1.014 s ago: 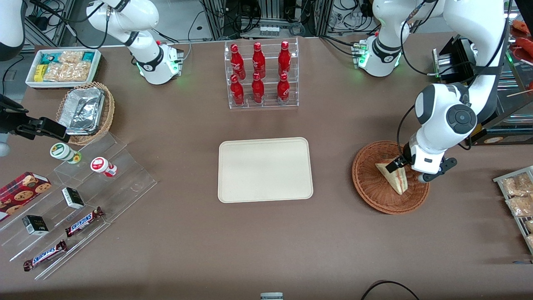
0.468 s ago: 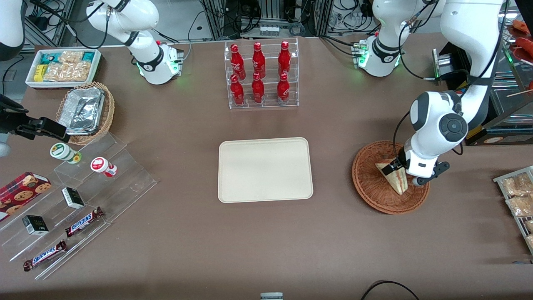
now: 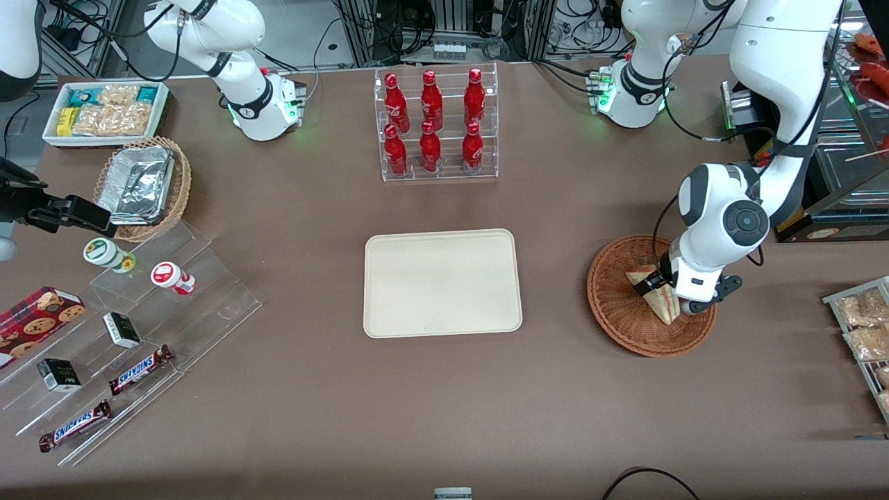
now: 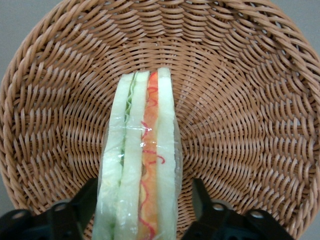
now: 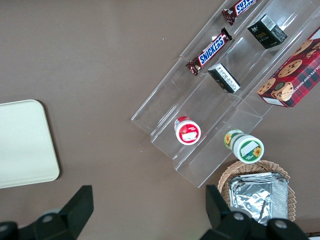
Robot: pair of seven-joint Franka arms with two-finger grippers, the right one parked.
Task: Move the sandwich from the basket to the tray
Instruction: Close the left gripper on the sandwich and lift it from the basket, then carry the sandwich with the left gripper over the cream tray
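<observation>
the gripper (image 3: 668, 292) is down inside the basket (image 3: 615, 305), at the working arm's end of the bench (image 3: 444, 403). its two fingers (image 4: 80, 207) stand apart, one on each broad face of the sandwich (image 3: 660, 300), and the wedge fills the gap between them. in the left wrist view the fingers sit just beside the wrap; whether they press on it cannot be told, so the hold is not confirmed.

the sandwich (image 4: 140, 165) stands on edge in the basket (image 4: 240, 110), filling edge facing the wrist camera: pale bread layers with a green stripe and a red-orange stripe under clear film. its lower part rests against the woven floor of the basket. in the front view it lies under the wrist, with its point toward the front camera.

the tray (image 3: 442, 282) sits flat at the middle of the bench, well apart from the basket, with nothing on it. a clear rack of red bottles (image 3: 434, 125) stands farther from the front camera than the tray.
</observation>
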